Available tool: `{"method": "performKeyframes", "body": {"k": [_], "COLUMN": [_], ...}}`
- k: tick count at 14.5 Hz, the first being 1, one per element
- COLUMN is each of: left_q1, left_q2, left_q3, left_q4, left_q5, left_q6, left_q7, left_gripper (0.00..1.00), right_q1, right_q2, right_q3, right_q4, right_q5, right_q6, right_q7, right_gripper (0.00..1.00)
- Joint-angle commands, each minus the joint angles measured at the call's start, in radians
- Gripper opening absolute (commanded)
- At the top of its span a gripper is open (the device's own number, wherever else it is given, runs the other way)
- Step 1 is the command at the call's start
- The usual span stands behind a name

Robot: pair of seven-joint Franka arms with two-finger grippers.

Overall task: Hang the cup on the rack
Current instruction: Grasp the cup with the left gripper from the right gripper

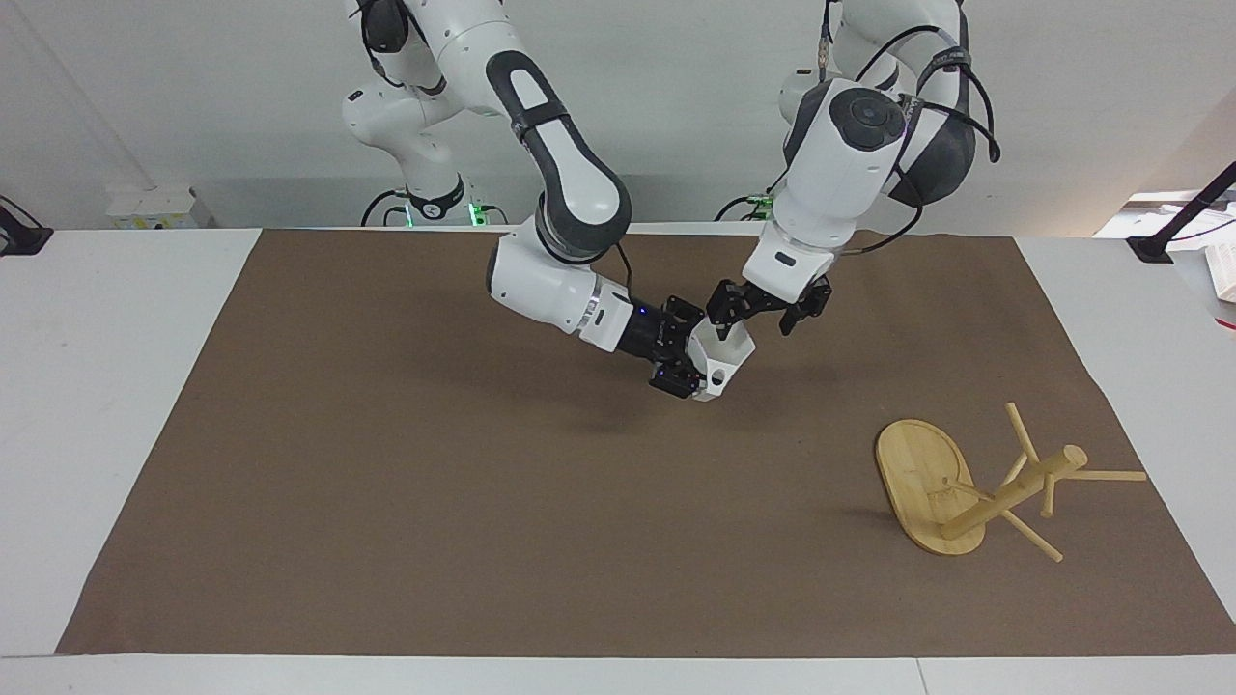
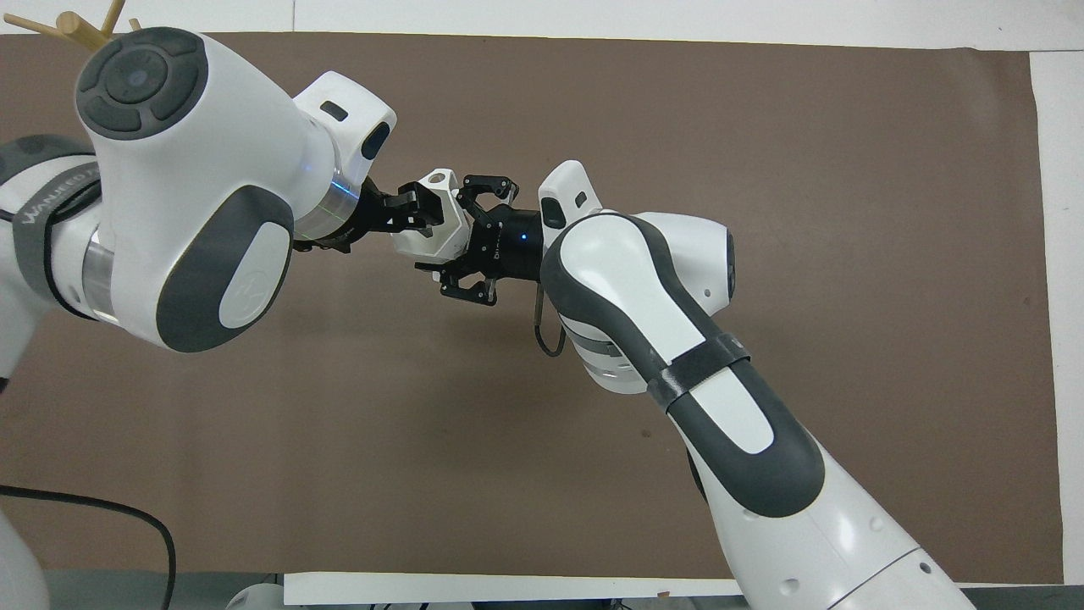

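The white faceted cup [image 1: 724, 359] is held on its side above the middle of the brown mat, mouth toward the left arm's end, pierced handle facing away from the robots. My right gripper [image 1: 699, 351] is shut on its base end; it also shows in the overhead view [image 2: 454, 239] with the cup [image 2: 434, 241]. My left gripper [image 1: 763, 313] is open at the cup's mouth, one finger [image 1: 722, 311] at the rim; it also shows in the overhead view [image 2: 412, 215]. The bamboo rack [image 1: 1004, 490] stands upright on the mat, its oval base [image 1: 912, 473] flat.
The rack stands toward the left arm's end of the table, farther from the robots than the cup. Only its peg tips [image 2: 78, 23] show in the overhead view, above the left arm. The brown mat [image 1: 435, 502] covers most of the white table [image 1: 106, 386].
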Motion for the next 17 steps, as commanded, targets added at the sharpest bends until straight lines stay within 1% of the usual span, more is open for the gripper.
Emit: {"method": "performKeyframes", "body": {"k": [1,6,8,10,14,17], "left_q1": [-0.002,0.040,0.041,0.043,0.041,0.041], "left_q2": [-0.010,-0.008,-0.010,-0.010,-0.011,-0.013], "left_q3": [0.007,0.010,0.010,0.013,0.013,0.010], "left_q4": [-0.035,-0.040,-0.041,-0.041,-0.057,-0.057], "left_q5": [-0.022,-0.080,-0.082,-0.121,-0.129,-0.131], "left_q6": [0.036,0.048,0.052,0.052,0.077,0.066], "left_q7": [-0.027,-0.058,-0.076,-0.079,-0.092,-0.090], "left_gripper": [0.99,0.98,0.96,0.95,0.94,0.91], "right_q1": [-0.011,-0.011,-0.011,-0.011,-0.011,-0.011], "right_q2": [-0.001,-0.001,-0.001,-0.001,-0.001,-0.001], "right_q3": [0.013,0.013,0.013,0.013,0.013,0.013], "right_q4": [0.005,0.005,0.005,0.005,0.005,0.005], "right_q5": [0.016,0.016,0.016,0.016,0.016,0.016], "right_q6": [0.009,0.009,0.009,0.009,0.010,0.018], "right_q7": [0.013,0.013,0.013,0.013,0.013,0.013], "right_gripper": [0.26,0.26,0.26,0.26,0.26,0.26]}}
